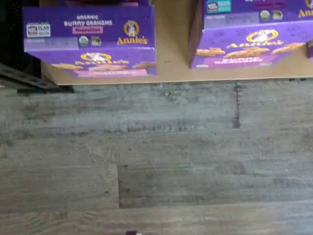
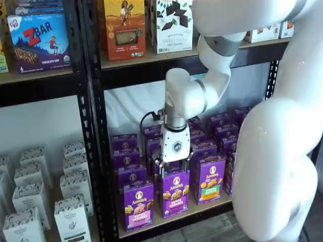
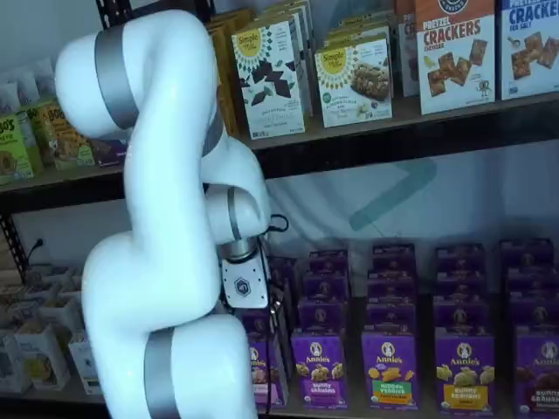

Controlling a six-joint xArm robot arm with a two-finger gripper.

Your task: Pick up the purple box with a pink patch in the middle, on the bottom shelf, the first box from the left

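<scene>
End effector (image 2: pixel 174 170) hangs from the white wrist just above the front row of purple cartons on the bottom counter (image 2: pixel 166 218). Dark fingers show under the white body in a shelf view, spread apart: the gripper is open. Nothing held, as far as the views show.

Directly at 6 o'clock from the fingers: purple-band box (image 2: pixel 175 194), not the target. Pink box (image 2: pixel 138 205) stands upright at about 8 o'clock from the end effector, at the front edge of the counter, next carton over from the purple-band one, a narrow gap between them. Green-band box (image 2: pixel 211 179) at 4 o'clock. More purple cartons stacked in rows behind all three.

Wrist view: pink box (image 1: pixel 90 44), "Bunny Grahams" with a pink label on the top face, and purple-band box (image 1: pixel 254 39) both at the counter's front edge (image 1: pixel 173 49), bare board between them, grey plank floor (image 1: pixel 156 156) beyond.

Step in hand, by my reading: approach and alignment; grasp not yet made.

Next move calls for a sideways shift towards 9 o'clock until the fingers sit over the pink box, then a descent with fingers spread to straddle its narrow top. Risk: the black upright (image 2: pixel 96 151) stands close beside that box, so clearance on that side looks tight; neighbour may get nudged.
</scene>
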